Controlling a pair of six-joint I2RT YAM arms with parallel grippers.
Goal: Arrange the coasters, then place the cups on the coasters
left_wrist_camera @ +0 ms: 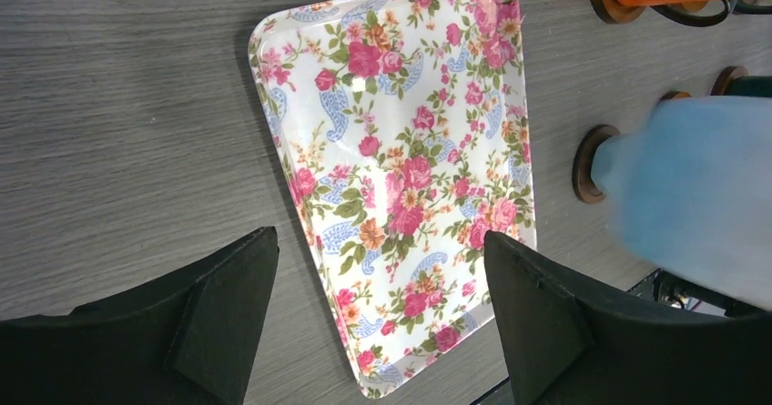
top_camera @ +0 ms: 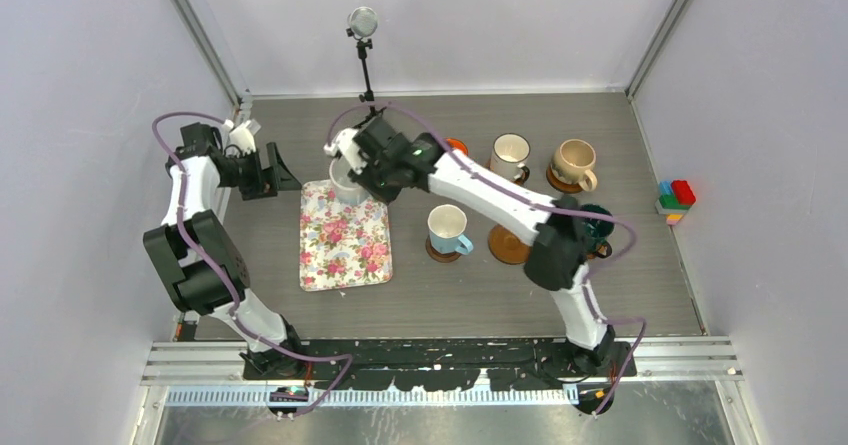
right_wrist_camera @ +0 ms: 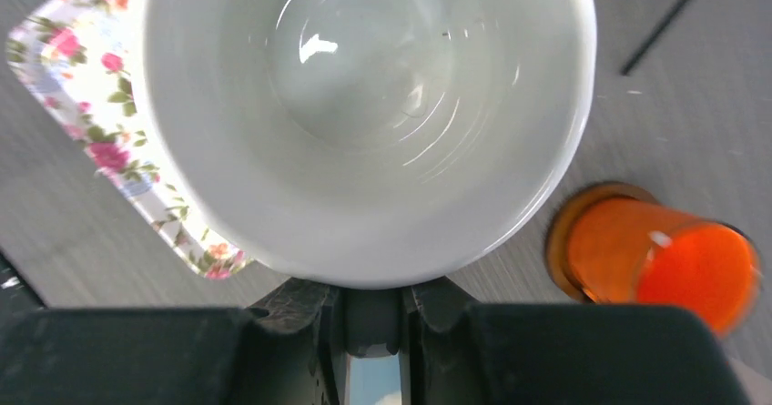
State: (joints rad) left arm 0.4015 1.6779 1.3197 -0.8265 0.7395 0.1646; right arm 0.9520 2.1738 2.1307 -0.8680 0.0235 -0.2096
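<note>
- right end effector [right_wrist_camera: 373, 318]: clenched on the near rim of a light blue mug, white inside, fingers pressed together at the mug wall.
- held light blue mug: upright and empty, at the far end of the rectangular floral tray [top_camera: 345, 245]; cannot tell whether its base rests on the tray.
- left end effector [left_wrist_camera: 380, 246]: released, fingers wide apart, nothing between them; above the grey wood-grain counter [top_camera: 450, 300], just beside the tray's far left corner.
- orange glazed mug [right_wrist_camera: 678, 273]: upright on a round brown wooden coaster [right_wrist_camera: 566, 232], just right of the held light blue mug.
- light blue handled mug [top_camera: 447, 227]: on a dark brown round coaster [top_camera: 436, 254], right of the tray.
- white mug with dark rim [top_camera: 510, 152]: far row, right of the orange mug; what is under it is too small to tell.
- beige handled mug [top_camera: 575, 160]: far row, on a brown disc coaster [top_camera: 558, 181].
- dark green mug [top_camera: 600, 221]: mostly hidden behind the right arm's elbow.
- bare brown wooden coaster [top_camera: 507, 247]: nothing on it, between the light blue mug and the right elbow, partly under the forearm.
- stack of coloured toy blocks [top_camera: 677, 200]: at the counter's right edge, well apart from the mugs.
</note>
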